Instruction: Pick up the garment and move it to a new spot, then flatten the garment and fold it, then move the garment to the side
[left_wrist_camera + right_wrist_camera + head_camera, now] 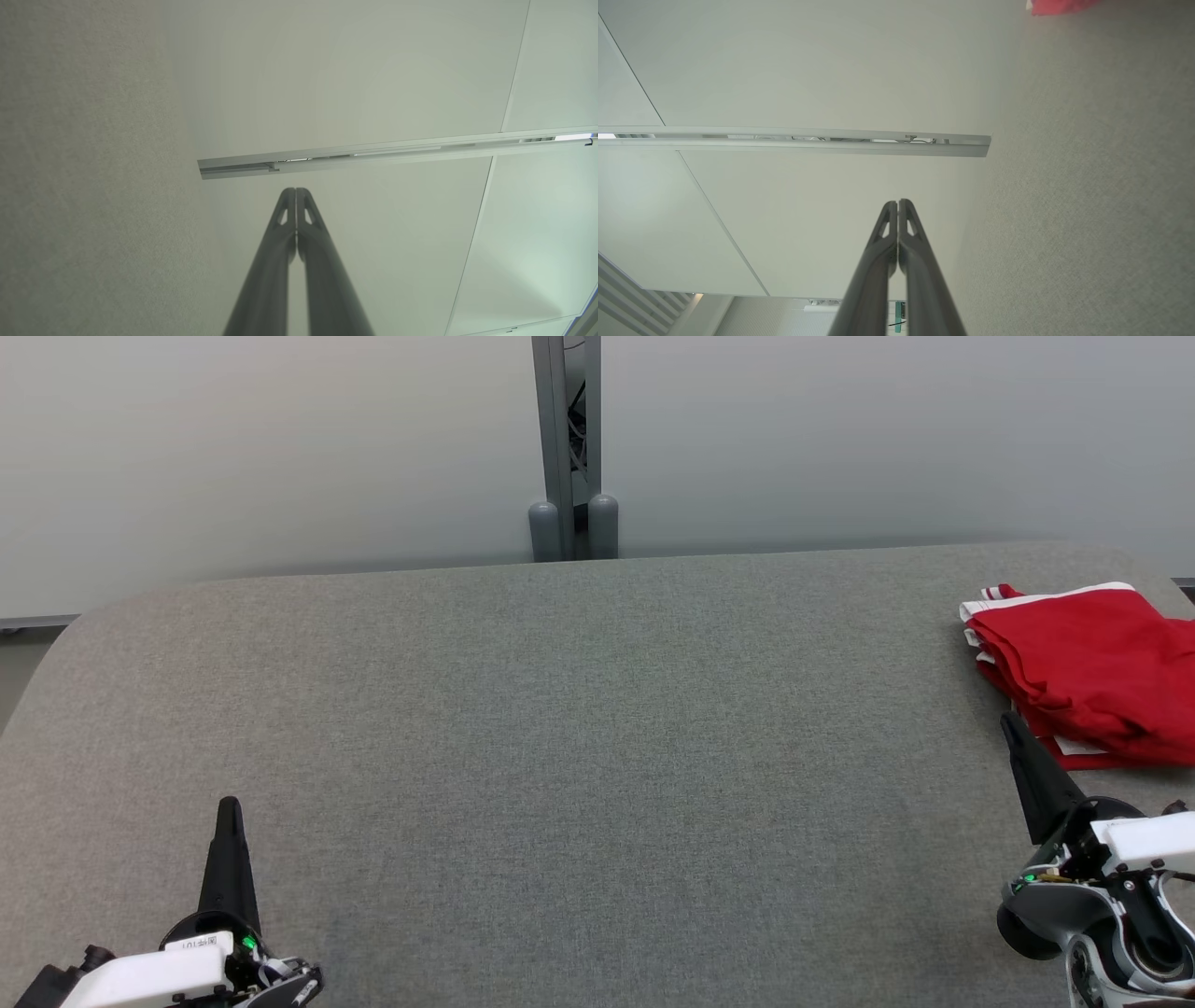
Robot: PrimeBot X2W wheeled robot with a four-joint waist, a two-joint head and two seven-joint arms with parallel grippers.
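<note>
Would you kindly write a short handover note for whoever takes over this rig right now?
Left gripper: shut, empty, low over the near left of the grey fabric-covered table.
Right gripper: shut, empty, near the front edge of the garment, not gripping it.
Red garment with white trim: lies folded in a layered stack at the table's far right.
Done: judging by how it lies, the folding and the move aside.
Left: probably nothing; perhaps check that the stack is tidy.
</note>
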